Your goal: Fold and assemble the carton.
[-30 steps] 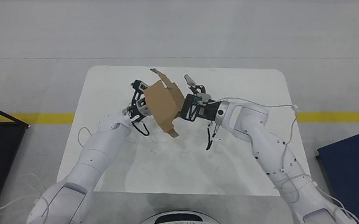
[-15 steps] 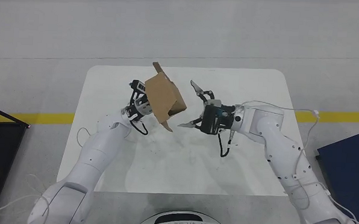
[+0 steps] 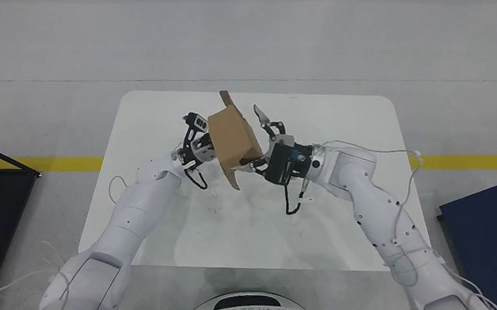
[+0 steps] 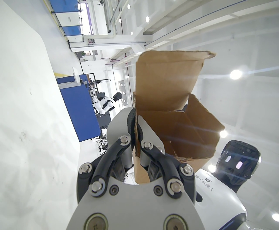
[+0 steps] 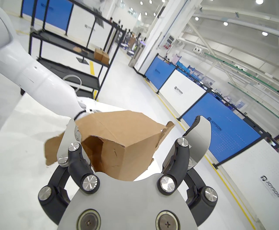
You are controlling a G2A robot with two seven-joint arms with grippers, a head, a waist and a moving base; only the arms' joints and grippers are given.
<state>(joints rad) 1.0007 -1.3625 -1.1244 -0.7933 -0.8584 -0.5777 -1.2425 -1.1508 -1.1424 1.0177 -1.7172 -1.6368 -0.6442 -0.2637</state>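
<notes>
Top view: white rounded table point(image 3: 350, 126) on grey floor point(image 3: 237, 38) with yellow stripe point(image 3: 465, 161). Left gripper point(image 4: 135, 128) clamps brown cardboard carton point(image 3: 233, 136); right gripper point(image 5: 135, 130) gapes around its corner.

Lighting is bright and even from overhead. The desk point(image 3: 337, 217) around the carton point(image 3: 232, 138) reads near-white. In the left wrist view, a ceiling lamp point(image 4: 235, 74) beside the carton flares and throws pale streaks across its inner wall (brown washed out there). In the right wrist view, the blue partitions point(image 5: 220, 128) beyond the carton lean and bow, bent by the wide-angle lens.
</notes>
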